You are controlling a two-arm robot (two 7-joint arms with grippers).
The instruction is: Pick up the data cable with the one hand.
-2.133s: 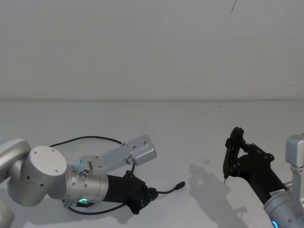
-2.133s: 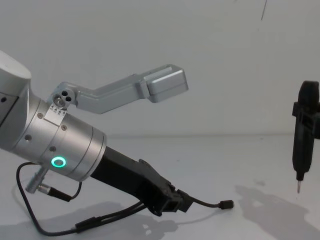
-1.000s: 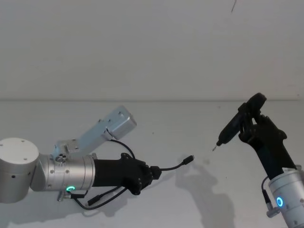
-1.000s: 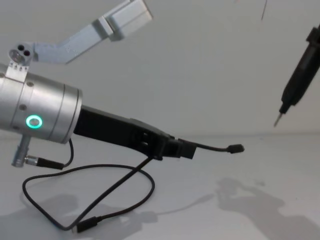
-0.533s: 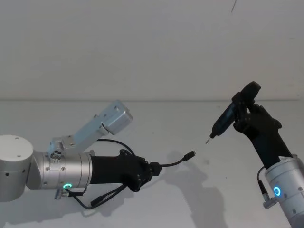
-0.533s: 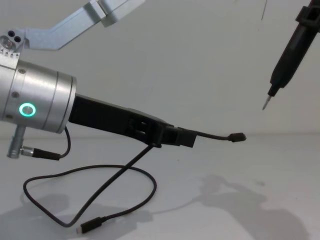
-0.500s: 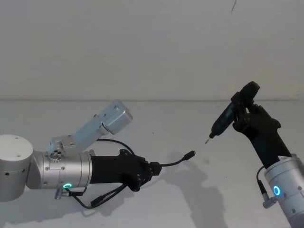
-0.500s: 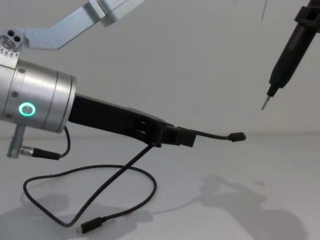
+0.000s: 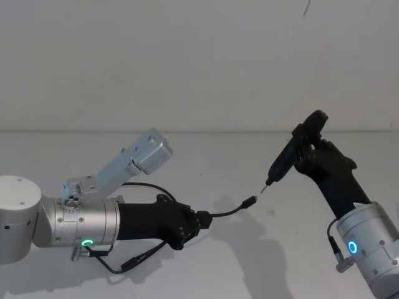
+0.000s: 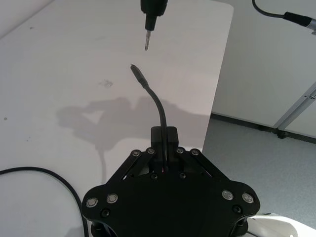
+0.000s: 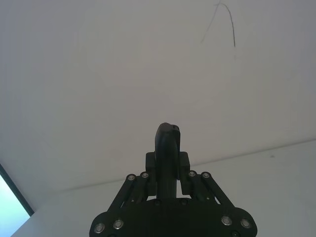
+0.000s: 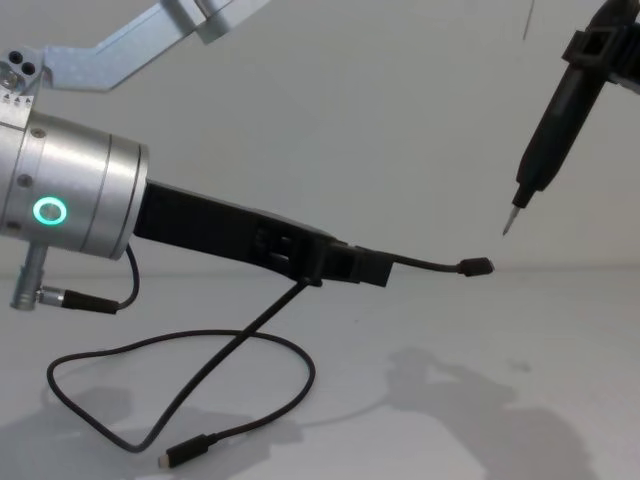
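Note:
My left gripper (image 9: pixel 201 220), black and angular on a silver cylinder with a green ring, is shut on the data cable (image 9: pixel 228 212) above the table. A short stretch of cable juts past the fingertips and ends in a small plug (image 12: pixel 475 266). The remaining cable (image 12: pixel 210 380) droops in a loop onto the table, and its other plug (image 12: pixel 186 455) lies flat there. My right gripper (image 9: pixel 307 154) is shut on a slim black pen-like tool (image 12: pixel 550 125). The tool's metal tip (image 9: pixel 266 184) hovers just above and beside the raised plug. From the left wrist, the cable (image 10: pixel 155 104) points toward that tool (image 10: pixel 149 17).
The table (image 9: pixel 187 162) is white and bare, with a plain wall behind it. A short wire with a metal barrel connector (image 12: pixel 72 296) hangs under my left wrist. The left wrist view shows the table's edge (image 10: pixel 220 74) and floor beyond it.
My right arm has swung the pen-like tool leftward and down, closer to the raised plug. My left gripper, still holding the cable, has risen slightly.

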